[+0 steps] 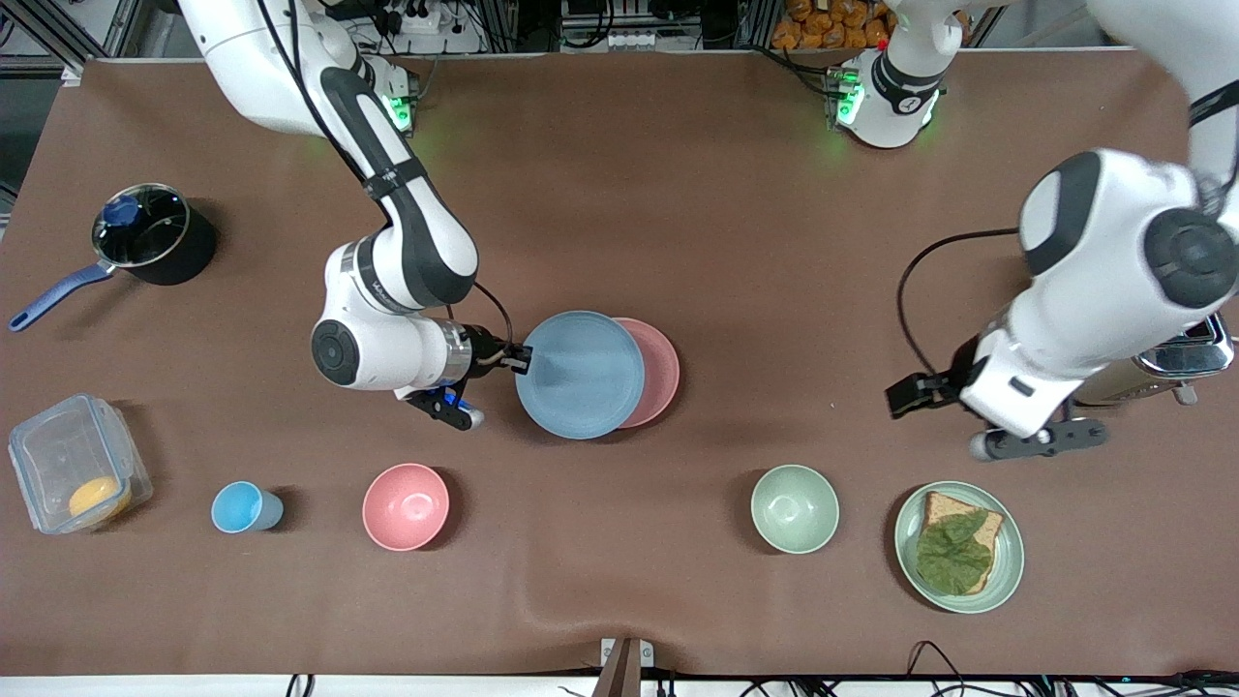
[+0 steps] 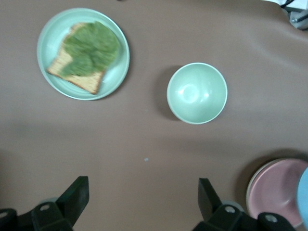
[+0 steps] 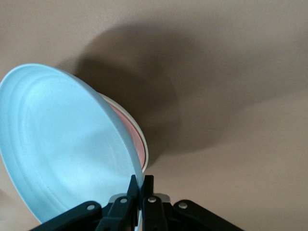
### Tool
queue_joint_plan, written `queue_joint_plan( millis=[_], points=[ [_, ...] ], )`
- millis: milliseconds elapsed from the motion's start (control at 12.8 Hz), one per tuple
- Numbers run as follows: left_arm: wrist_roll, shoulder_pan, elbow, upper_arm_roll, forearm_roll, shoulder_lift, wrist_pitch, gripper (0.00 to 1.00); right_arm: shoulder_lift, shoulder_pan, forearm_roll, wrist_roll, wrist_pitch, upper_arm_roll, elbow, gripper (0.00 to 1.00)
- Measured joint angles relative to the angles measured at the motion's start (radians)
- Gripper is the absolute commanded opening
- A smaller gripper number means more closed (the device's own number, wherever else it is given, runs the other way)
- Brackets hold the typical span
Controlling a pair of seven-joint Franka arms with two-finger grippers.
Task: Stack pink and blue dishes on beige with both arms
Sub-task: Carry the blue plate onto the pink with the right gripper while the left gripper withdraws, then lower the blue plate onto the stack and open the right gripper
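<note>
Green plate with toast lies nearest front camera. We grip blue plate by rim, right tool clamped, overlapping pink plate mid-bench for stacking.

Left wrist view: left tool spread, empty, moving above bench.

Right wrist view: blue plate tilted; pink rests on beige plate.

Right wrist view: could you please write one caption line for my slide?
Right gripper pinches the blue plate's rim, holding it tilted over the pink plate.
</note>
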Motion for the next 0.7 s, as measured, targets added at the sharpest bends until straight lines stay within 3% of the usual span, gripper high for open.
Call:
queue_joint_plan(
  millis=[389,545,701],
  points=[
    [0.168,0.159,0.023,0.003,-0.001,-0.141,-0.243,1.0,0.0,0.048,0.045,0.001,0.053,0.0,-0.036,0.0],
    [0.169,0.148,0.023,0.03,-0.003,-0.195,-0.281,1.0,0.001,0.066,0.046,0.003,0.089,0.0,-0.049,0.0],
    [0.169,0.044,0.01,0.144,-0.014,-0.251,-0.318,1.0,0.003,0.076,0.046,0.004,0.105,0.0,-0.057,0.0]
  ],
)
